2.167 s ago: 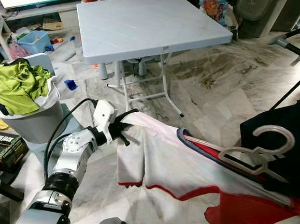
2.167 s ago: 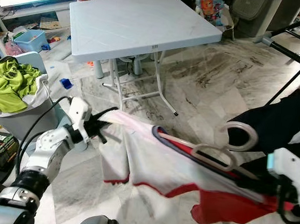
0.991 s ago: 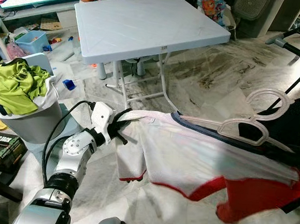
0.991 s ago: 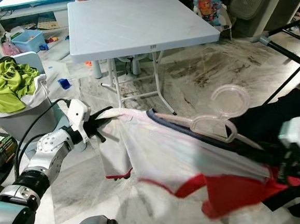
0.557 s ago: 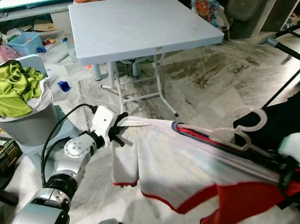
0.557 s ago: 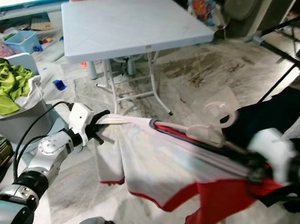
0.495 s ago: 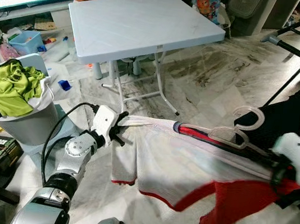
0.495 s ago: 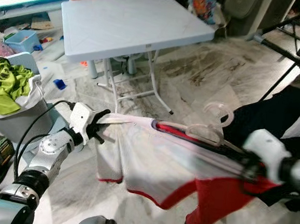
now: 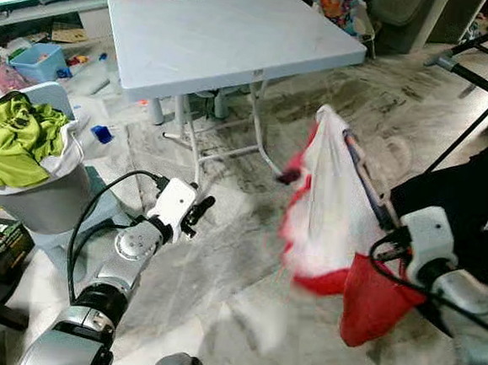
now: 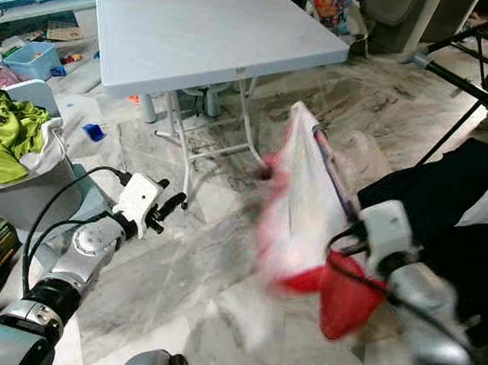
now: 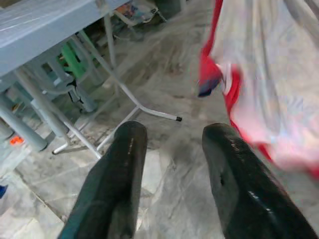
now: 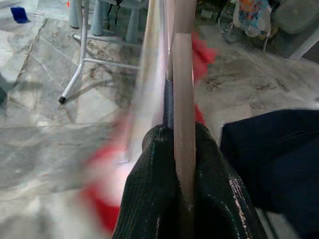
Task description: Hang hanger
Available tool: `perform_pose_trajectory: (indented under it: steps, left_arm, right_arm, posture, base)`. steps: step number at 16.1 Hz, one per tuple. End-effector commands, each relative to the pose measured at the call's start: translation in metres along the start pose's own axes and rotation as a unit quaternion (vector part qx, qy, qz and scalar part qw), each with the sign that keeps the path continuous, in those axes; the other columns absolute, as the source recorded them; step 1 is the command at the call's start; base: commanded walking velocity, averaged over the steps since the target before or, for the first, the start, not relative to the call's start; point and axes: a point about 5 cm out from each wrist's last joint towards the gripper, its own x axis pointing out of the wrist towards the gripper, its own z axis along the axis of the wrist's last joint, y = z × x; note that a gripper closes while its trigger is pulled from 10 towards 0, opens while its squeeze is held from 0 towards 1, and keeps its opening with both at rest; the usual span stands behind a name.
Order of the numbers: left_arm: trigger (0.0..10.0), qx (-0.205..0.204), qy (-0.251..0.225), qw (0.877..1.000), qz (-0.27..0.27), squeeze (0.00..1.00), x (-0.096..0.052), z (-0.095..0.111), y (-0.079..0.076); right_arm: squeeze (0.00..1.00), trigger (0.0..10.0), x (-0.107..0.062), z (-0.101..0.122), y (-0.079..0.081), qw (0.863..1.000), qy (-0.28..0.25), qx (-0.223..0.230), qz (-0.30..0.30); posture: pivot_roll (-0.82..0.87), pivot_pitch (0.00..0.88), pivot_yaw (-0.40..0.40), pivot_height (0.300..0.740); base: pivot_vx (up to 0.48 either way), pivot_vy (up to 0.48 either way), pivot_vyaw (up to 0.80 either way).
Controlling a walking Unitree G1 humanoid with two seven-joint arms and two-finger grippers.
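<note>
Hanger and shirt now swing from our clenched right pincer alone, since our left pincer let go and gapes empty, so we can hang it.

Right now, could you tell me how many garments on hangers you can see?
1: a white and red shirt on a pale hanger, clamped in the right gripper. The dark clothes behind it may be on hangers too, but I cannot tell.

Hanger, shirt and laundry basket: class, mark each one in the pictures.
hanger point(image 12: 182, 99), right wrist view, on its pale bar above the fingers.
shirt point(image 9: 331, 206), left eye view, on its white body.
laundry basket point(image 9: 44, 201), left eye view, on its grey wall.
</note>
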Motion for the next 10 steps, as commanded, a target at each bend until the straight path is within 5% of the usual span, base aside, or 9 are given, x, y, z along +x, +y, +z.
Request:
perform_pose_trajectory:
  steps: [1,7,9,10]
  left_arm:
    - [10.0,-0.011,0.012,1.0,0.018,1.0,-0.004,-0.006,0.003]
    - [10.0,-0.119,0.023,0.99,0.077,1.0,-0.002,-0.013,-0.006]
    - [10.0,-0.159,0.009,0.982,0.104,1.0,-0.006,-0.013,-0.009]
    - [10.0,-0.159,0.006,0.981,0.108,1.0,-0.008,-0.012,-0.009]
  right_arm:
    - [0.0,10.0,0.001,0.005,0.007,1.0,-0.01,0.016,-0.005]
    - [0.0,10.0,0.018,0.019,0.035,0.995,-0.037,0.09,0.019]
    - [0.0,10.0,0.017,0.027,0.044,0.985,-0.061,0.16,-0.02]
    - [0.0,10.0,0.016,0.025,0.049,0.986,-0.06,0.151,-0.033]
  posture:
    - [-0.13,0.0,0.077,0.74]
    - [-0.14,0.0,0.11,0.74]
    - [-0.11,0.0,0.082,0.74]
    - [-0.1,0.0,0.079,0.74]
  base:
    - [0.0,0.0,0.0]
    - [0.0,0.0,0.0]
    - [0.0,0.0,0.0]
    - [0.0,0.0,0.0]
